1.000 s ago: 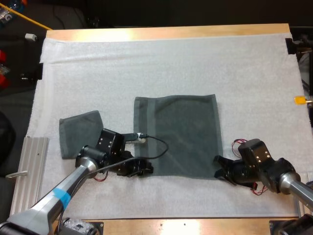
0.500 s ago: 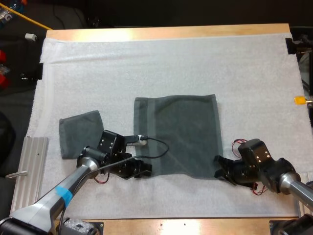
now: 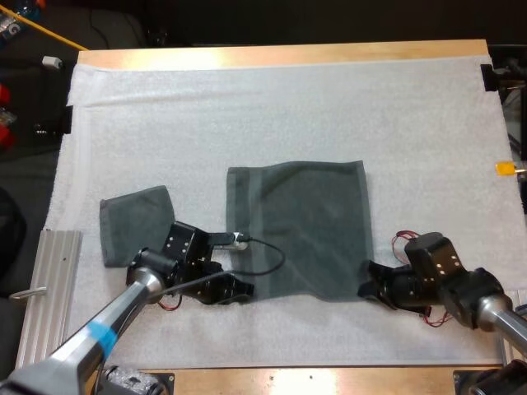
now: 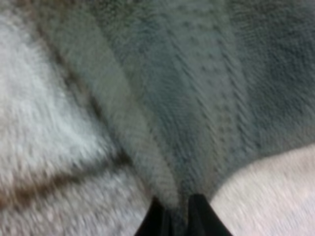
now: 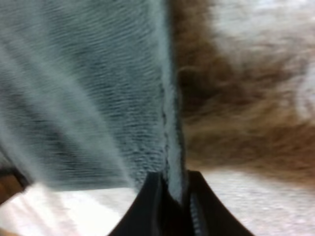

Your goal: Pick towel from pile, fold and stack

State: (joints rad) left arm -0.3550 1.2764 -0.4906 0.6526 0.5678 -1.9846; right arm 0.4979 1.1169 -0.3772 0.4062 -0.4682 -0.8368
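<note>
At the far left of the white mat (image 3: 165,107), a small folded towel (image 3: 136,222) lay flat by itself, well apart from the larger cloth. I judged it to be the start of the stack, with one towel done.

To its right and nearer, the left gripper (image 3: 241,290) sat low on the mat at the near left corner of the spread towel (image 3: 300,222). In the left wrist view its fingers (image 4: 158,221) were closed on a pinch of grey-green cloth. The fabric ran away in ridges from between them, so that corner was clamped.

The spread towel lay open in the middle of the mat, roughly square. Its far edge was flat and straight, and its near edge was drawn a little uneven between the two grippers.

At the towel's near right corner was the right gripper (image 3: 368,288), also down at mat level. The right wrist view showed its fingers (image 5: 150,196) pressed on the towel's hemmed edge from both sides.

As I read it, picking the towel and laying it out were finished and both near corners were gripped. The first fold was not yet made, since no part of the spread towel lay doubled over. What remained was to carry the near edge over to the far edge, make any further fold, and set the result on the folded towel at the left.
</note>
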